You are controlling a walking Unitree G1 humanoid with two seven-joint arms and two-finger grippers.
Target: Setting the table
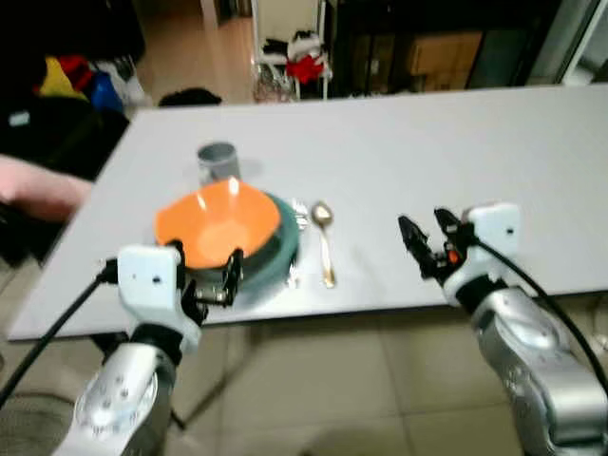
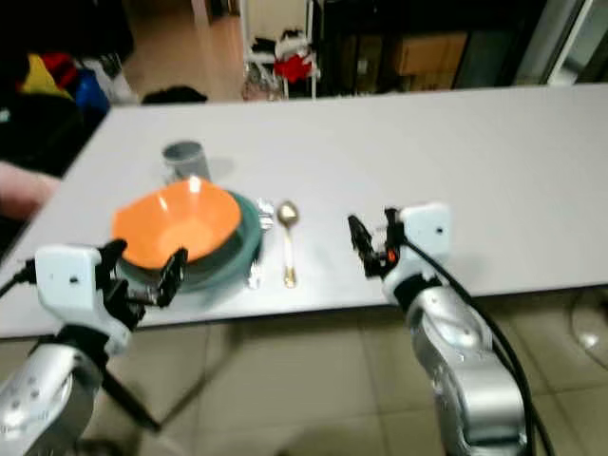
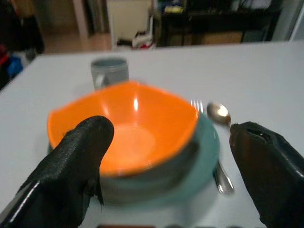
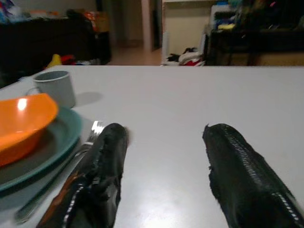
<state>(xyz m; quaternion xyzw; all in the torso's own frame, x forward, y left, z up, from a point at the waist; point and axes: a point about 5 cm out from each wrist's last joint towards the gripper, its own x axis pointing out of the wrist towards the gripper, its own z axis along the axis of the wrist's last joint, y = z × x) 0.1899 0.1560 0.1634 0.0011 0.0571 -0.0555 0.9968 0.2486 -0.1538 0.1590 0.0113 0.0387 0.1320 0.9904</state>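
An orange bowl (image 1: 220,221) sits on a teal plate (image 1: 281,249) near the white table's front edge. A grey cup (image 1: 218,161) stands just behind them. A fork (image 1: 298,228) and a gold spoon (image 1: 325,239) lie right of the plate. My left gripper (image 1: 211,280) is open at the plate's near rim, its fingers (image 3: 76,161) spread wide before the bowl (image 3: 124,130). My right gripper (image 1: 425,239) hovers open over bare tabletop to the right of the spoon, holding nothing.
The white table (image 1: 427,142) stretches wide to the right and back. A person's hand (image 1: 38,190) shows at the left edge. Behind the table are dark furniture, clothes on the floor (image 1: 304,62) and a doorway. Tiled floor lies below the front edge.
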